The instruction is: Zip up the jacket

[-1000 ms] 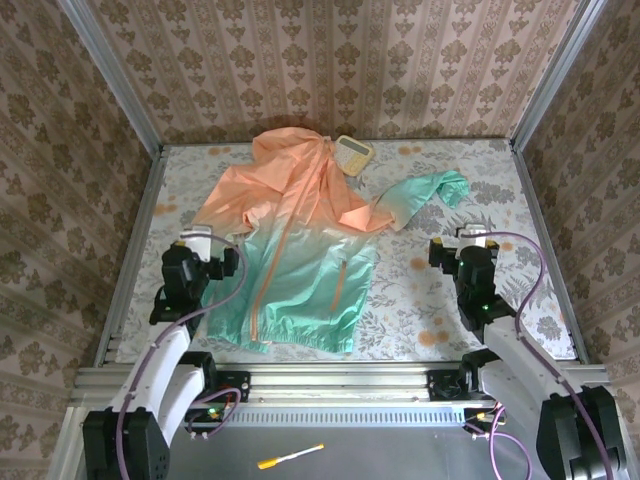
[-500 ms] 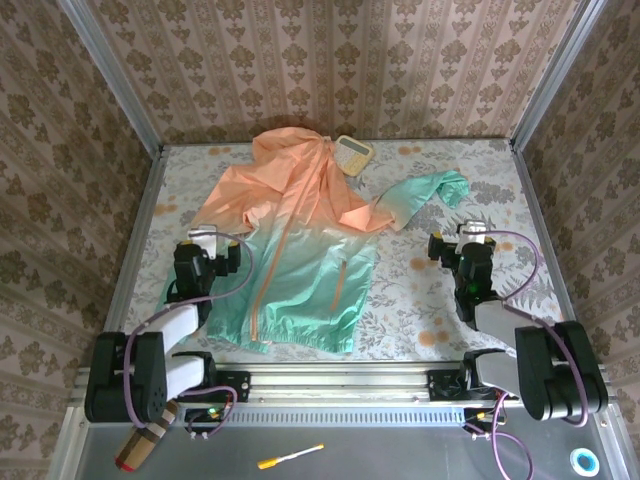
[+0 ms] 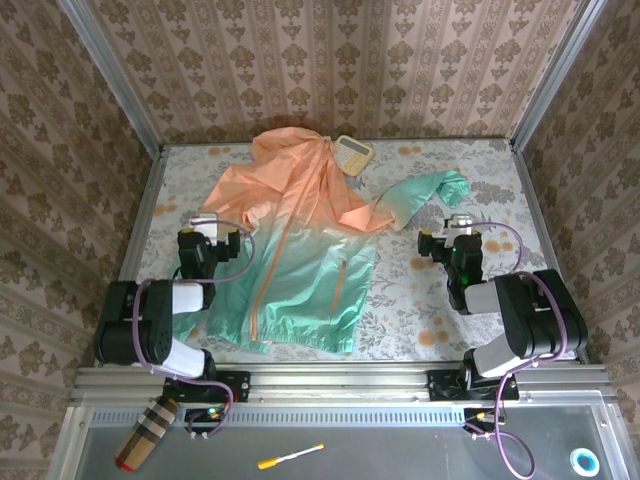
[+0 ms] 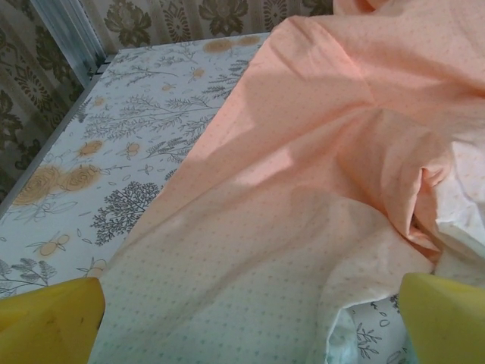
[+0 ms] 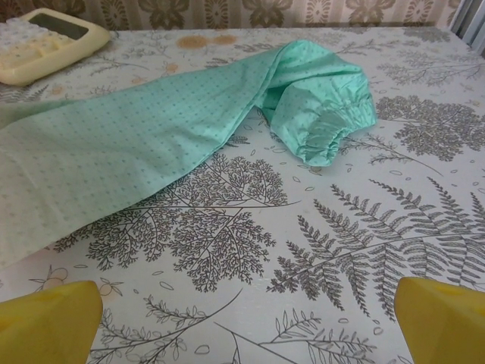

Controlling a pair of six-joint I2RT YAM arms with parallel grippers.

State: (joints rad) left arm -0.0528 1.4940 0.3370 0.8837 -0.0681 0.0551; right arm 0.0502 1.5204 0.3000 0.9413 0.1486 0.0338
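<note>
The big shiny jacket (image 3: 290, 250), orange at the top and green at the bottom, lies flat on the flowery counter (image 3: 430, 300). Its orange zip (image 3: 262, 280) is too small to tell how far it is closed. The left claw (image 3: 206, 226) is over the jacket's left side, its yellow fingers (image 4: 49, 315) wide apart. The right claw (image 3: 458, 225) is near the green sleeve (image 5: 318, 106), also apart and holding nothing. A little yellow calculator (image 5: 42, 34) lies by the jacket's collar.
</note>
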